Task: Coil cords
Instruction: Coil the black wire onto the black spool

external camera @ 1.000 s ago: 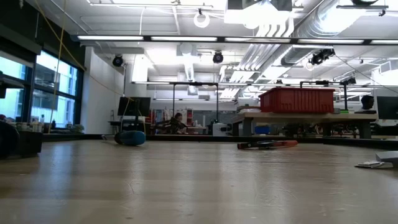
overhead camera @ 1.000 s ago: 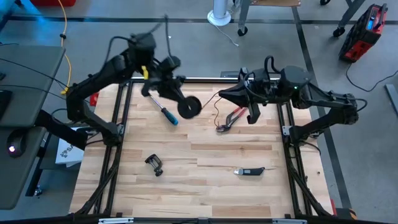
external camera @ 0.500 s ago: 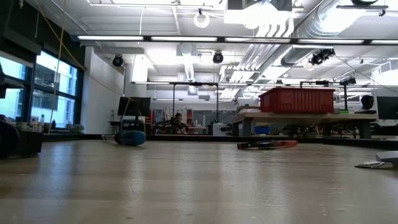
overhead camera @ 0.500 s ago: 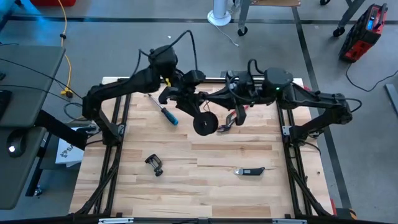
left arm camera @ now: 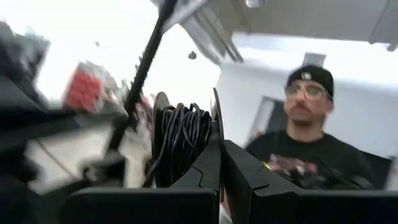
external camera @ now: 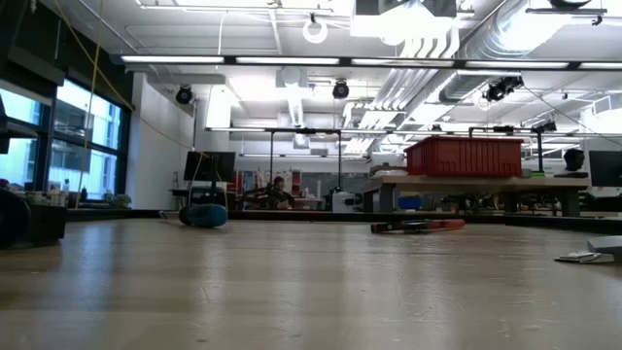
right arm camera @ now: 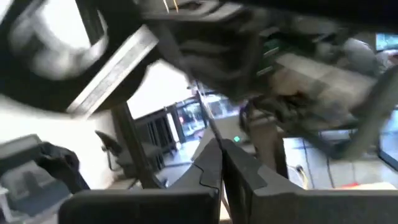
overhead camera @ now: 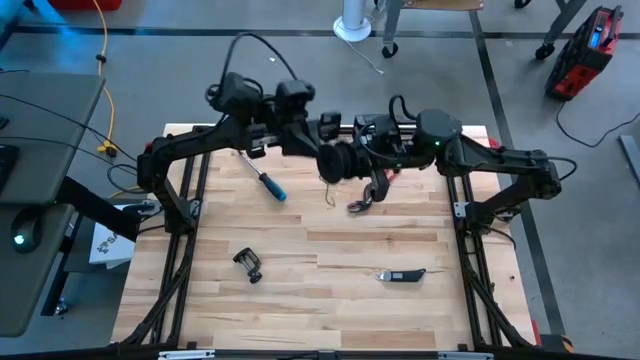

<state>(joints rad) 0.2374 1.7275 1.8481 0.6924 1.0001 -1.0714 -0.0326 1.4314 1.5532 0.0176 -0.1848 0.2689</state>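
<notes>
The small black reel (overhead camera: 341, 160) with dark cord wound on it is held above the table's far middle by my left gripper (overhead camera: 326, 152). In the left wrist view the reel (left arm camera: 182, 143) stands edge-on just past the shut fingers. A loose hair-thin length of cord (overhead camera: 327, 192) hangs below the reel toward the table. My right gripper (overhead camera: 370, 163) is right beside the reel, on its right, with its fingers shut (right arm camera: 219, 148). A thin dark line (right arm camera: 204, 112) runs out from between them. Neither gripper shows in the low view. My left gripper pinches one round flange of the reel (left arm camera: 217, 127) at its rim between its two fingers. The fingers come level from the table's left. The reel is lifted clear of the table, its flanges standing on edge. My right gripper is shut on what looks like the thin cord (right arm camera: 210, 127), pinched at the fingertips. The fingers come from the table's right, toward the reel. The view is blurred, so which part of the cord it has cannot be told.
Red pliers (overhead camera: 364, 198) lie on the table under the right gripper. A blue-handled screwdriver (overhead camera: 268, 184) lies at far left, a black clamp (overhead camera: 248, 264) at near left, a small black tool (overhead camera: 402, 275) at near right. A person (left arm camera: 308, 143) stands beyond the table.
My left gripper has carried the reel from just left of the table's far middle toward the right gripper, swinging near and then far, and turned it from face-up to edge-on. My right gripper has moved toward the table's left, closing on the reel. The loose cord has shifted left with them.
</notes>
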